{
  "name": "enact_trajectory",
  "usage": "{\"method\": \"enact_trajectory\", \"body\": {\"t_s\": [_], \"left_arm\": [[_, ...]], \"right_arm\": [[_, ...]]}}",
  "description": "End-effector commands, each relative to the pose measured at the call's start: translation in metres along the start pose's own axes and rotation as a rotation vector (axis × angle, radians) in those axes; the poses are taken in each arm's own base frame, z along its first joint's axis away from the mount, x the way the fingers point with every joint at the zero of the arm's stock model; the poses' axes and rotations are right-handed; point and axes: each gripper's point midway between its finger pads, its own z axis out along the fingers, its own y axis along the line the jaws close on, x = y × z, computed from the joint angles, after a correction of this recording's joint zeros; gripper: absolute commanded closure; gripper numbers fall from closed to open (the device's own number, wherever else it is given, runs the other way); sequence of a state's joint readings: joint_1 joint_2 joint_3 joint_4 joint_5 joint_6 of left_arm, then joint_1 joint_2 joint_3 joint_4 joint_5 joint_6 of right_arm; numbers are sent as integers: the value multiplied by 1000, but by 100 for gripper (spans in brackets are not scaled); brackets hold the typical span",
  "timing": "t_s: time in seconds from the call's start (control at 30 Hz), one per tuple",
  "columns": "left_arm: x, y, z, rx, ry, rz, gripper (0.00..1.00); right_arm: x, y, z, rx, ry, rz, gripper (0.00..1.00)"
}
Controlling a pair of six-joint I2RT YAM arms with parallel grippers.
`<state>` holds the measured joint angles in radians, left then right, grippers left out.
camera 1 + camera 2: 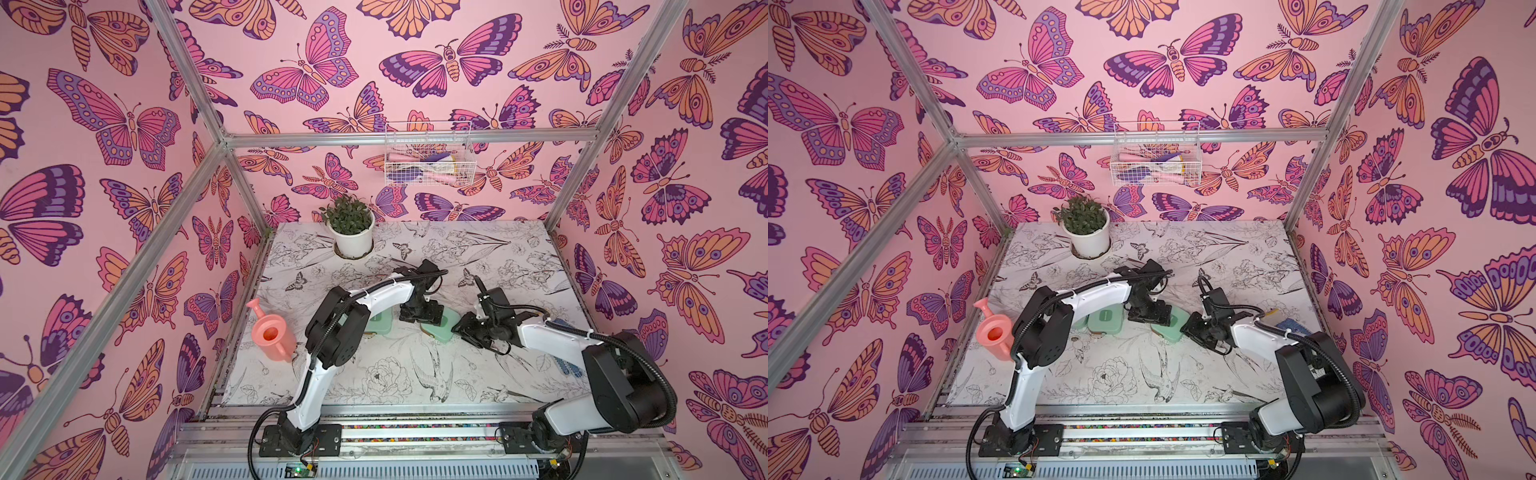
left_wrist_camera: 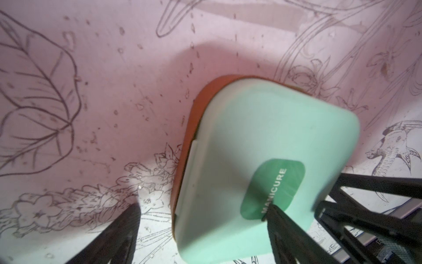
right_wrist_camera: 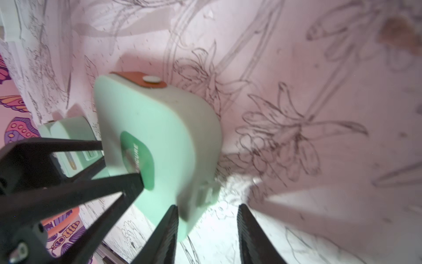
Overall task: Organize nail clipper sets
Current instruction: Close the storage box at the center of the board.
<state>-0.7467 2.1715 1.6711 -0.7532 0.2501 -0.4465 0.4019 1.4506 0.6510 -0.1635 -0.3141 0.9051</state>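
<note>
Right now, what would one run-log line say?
left gripper: open, one fingertip on closed mint case | right gripper: open at that case's edge, holding nothing | second case: closed, apart

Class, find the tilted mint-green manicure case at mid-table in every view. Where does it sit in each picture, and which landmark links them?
Both top views: the case lies mid-table, under the left tool.
Left wrist: right of the picture's centre, dark green label facing the camera.
Right wrist: left of the picture's centre, tipped up, orange underside showing.
Shared landmark: the left tool; in wrist views one finger rests on that label.
</note>
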Motion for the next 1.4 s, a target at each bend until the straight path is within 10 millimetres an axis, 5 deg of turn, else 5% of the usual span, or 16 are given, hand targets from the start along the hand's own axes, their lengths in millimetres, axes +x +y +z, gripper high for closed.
{"method": "enact_trajectory", "body": {"t_s": [0.0,0.3,1.37], "left_arm": [[30,18,12,-65,106,-18,13],[31,18,13,-65,107,-18,13],[29,13,11,-46,106,-18,13]], "right_arm": [[-2,8,-11,11,-8,-34,55],[-7,20,-2,-33,-2,-12,62],[-1,-5,26,13,-4,34,70]]}}
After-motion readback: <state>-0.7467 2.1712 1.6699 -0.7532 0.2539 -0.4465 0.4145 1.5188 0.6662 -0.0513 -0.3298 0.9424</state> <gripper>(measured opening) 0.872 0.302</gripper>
